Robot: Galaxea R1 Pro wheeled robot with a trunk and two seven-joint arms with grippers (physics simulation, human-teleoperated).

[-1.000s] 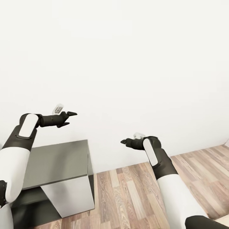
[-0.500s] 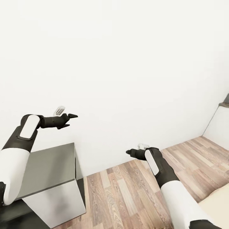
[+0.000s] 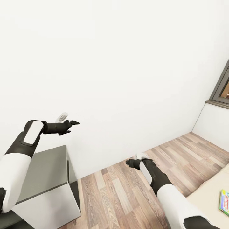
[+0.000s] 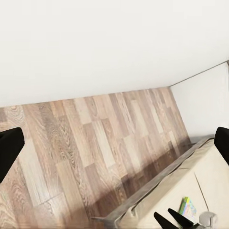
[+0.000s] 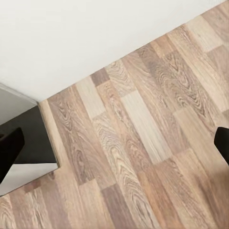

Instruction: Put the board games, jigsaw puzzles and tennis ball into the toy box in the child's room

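1. Left gripper (image 3: 70,123): your left arm is raised over the dark grey cabinet top (image 3: 41,168), pointing at the white wall (image 3: 114,63). In the left wrist view the two fingertips (image 4: 9,148) sit at opposite edges of the picture, spread wide, with nothing but floor and bed between them. It holds nothing.

2. Right gripper (image 3: 128,162): your right arm is low, over the wood-plank floor (image 3: 121,194), with the gripper pointing at the foot of the wall. From the head view you see it end-on and small, so the spread is hard to read there. In the right wrist view the fingertips (image 5: 10,151) again stand at the two edges, wide apart and empty.

3. Board game (image 3: 224,202): a green-edged, colourful box lies flat on the bed (image 3: 210,197), at the lower right of the head view. The picture's edge cuts it off, so you get only a strip and the print cannot be read. The left wrist view shows what seems to be the same box (image 4: 188,208), small and seen at a slant.

4. Bed: you see only a cream corner in the head view. The left wrist view shows its grey frame edge (image 4: 157,186) and part of the mattress.

5. Small pale shape beside the box in the left wrist view: the white part on your right arm's wrist, not an object on the mattress.

6. Dark-framed window (image 3: 222,89): a sliver at the right edge of the head view, mostly out of frame.

7. Cabinet: partly hidden behind your left arm. Its white side (image 3: 47,203) faces you.
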